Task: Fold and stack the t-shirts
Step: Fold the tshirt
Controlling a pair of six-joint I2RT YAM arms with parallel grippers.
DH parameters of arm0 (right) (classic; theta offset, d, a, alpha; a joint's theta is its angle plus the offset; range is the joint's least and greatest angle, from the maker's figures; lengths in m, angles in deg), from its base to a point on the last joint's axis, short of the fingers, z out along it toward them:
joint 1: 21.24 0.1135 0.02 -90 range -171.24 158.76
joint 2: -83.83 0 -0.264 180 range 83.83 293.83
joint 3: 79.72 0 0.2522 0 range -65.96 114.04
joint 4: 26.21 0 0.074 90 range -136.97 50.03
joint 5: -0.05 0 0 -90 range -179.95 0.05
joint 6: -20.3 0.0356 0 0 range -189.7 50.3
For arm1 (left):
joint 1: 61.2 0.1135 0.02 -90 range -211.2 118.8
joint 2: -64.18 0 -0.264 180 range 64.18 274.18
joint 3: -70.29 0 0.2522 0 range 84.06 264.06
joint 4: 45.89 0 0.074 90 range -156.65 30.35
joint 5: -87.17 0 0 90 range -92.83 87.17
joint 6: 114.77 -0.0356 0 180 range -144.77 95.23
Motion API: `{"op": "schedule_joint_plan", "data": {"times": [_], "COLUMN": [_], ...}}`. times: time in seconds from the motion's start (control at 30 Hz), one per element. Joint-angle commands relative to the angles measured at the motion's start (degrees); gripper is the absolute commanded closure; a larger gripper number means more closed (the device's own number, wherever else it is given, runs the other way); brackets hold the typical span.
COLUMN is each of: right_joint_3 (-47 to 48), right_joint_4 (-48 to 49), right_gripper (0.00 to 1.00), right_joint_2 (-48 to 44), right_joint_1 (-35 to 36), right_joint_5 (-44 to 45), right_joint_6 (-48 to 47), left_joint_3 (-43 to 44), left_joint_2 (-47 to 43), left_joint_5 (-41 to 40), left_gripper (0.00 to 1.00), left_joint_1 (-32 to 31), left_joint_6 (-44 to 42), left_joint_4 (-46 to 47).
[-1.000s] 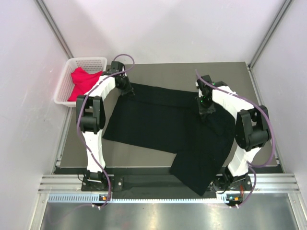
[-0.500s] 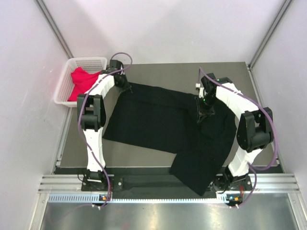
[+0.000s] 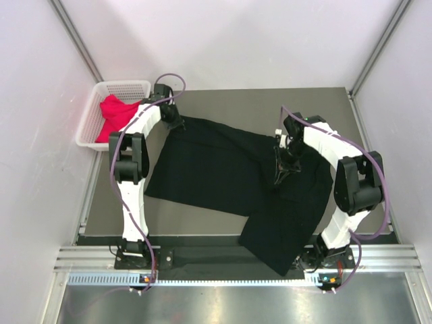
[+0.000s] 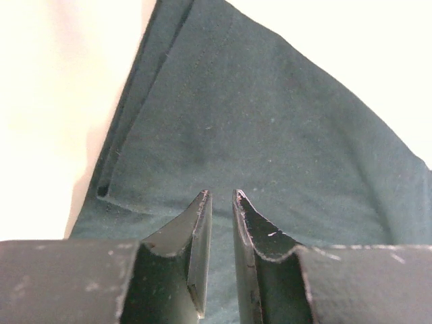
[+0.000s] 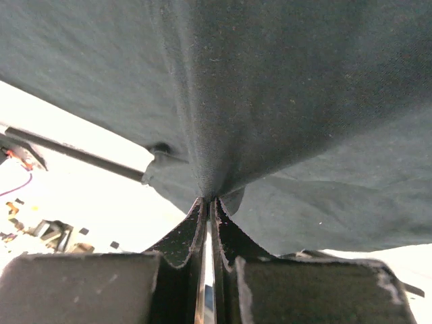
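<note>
Black cloth t-shirt (image 3: 216, 172): spread under both grippers.
Right gripper (image 5: 208, 200): clamped on its raised ridge.
Left gripper (image 4: 221, 196): slightly apart on its corner; hold, we cannot tell.
Red-pink cloth t-shirt (image 3: 116, 113): in white lattice basket (image 3: 125, 86), just left.

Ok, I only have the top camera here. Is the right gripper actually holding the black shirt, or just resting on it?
Observer: Holding it. In the right wrist view the right gripper is shut on a pinched ridge of the black t-shirt, and the cloth draws up into its fingertips.
Operator: And the left one, at the far corner?
Observer: The left gripper has its jaws slightly apart above the cloth, with nothing visibly pinched between them.
Operator: What does the cloth look like there?
Observer: It lies flat. A stitched hem runs down the left edge to a corner beside the fingers.
</note>
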Motion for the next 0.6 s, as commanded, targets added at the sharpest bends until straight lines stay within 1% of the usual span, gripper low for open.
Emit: {"op": "schedule_joint_plan", "data": {"times": [0.0,0.07,0.1,0.17,0.2,0.23,0.27,0.33,0.37,0.4,0.43,0.47,0.53,0.57], "right_joint_3": [-0.22,0.30,1.35,3.37,3.99,4.43,4.53,3.39,-0.10,-2.39,-4.94,-9.40,-12.25,-13.30], "right_joint_4": [0.37,0.89,0.89,1.24,1.94,2.99,6.83,12.64,16.59,26.72,31.61,35.92,45.23,46.67], "right_gripper": [1.00,0.96,0.89,0.78,0.67,0.63,0.60,0.57,0.56,0.56,0.56,0.57,0.59,0.60], "right_joint_2": [-2.23,-1.09,-0.56,0.49,0.32,-0.20,-1.77,-3.45,-5.98,-7.48,-10.02,-11.01,-11.54,-11.11], "right_joint_1": [-0.44,-0.44,-0.44,-0.87,-1.22,-1.84,-4.02,-7.62,-11.73,-13.86,-16.67,-20.61,-24.24,-27.04], "right_joint_5": [-2.61,-1.56,-0.77,1.60,2.48,4.32,5.12,5.65,5.22,4.69,4.25,4.42,4.25,4.07], "right_joint_6": [1.62,1.97,2.06,2.15,3.36,4.51,5.74,11.53,13.73,18.53,21.02,25.22,28.15,29.47], "left_joint_3": [2.75,3.45,3.62,3.98,4.06,4.07,4.07,3.63,3.54,3.45,3.45,3.54,3.89,4.06], "left_joint_2": [0.76,1.20,1.29,1.55,1.73,1.64,1.73,1.91,2.17,2.43,3.13,3.49,4.19,4.89], "left_joint_5": [0.13,0.57,0.74,1.18,1.79,1.97,2.23,3.28,3.55,4.08,5.39,5.84,6.98,7.59], "left_gripper": [0.76,0.76,0.76,0.76,0.76,0.76,0.75,0.75,0.75,0.75,0.75,0.75,0.75,0.75], "left_joint_1": [0.57,0.57,0.57,0.57,0.57,0.57,0.66,0.66,0.75,0.75,0.75,0.75,0.84,0.92], "left_joint_6": [-0.29,0.15,0.33,0.86,1.03,1.38,1.73,2.70,3.23,3.75,4.54,4.98,6.04,6.39], "left_joint_4": [0.62,0.89,1.06,1.50,1.85,2.38,2.82,4.57,5.28,5.98,7.12,7.74,8.71,9.49]}}
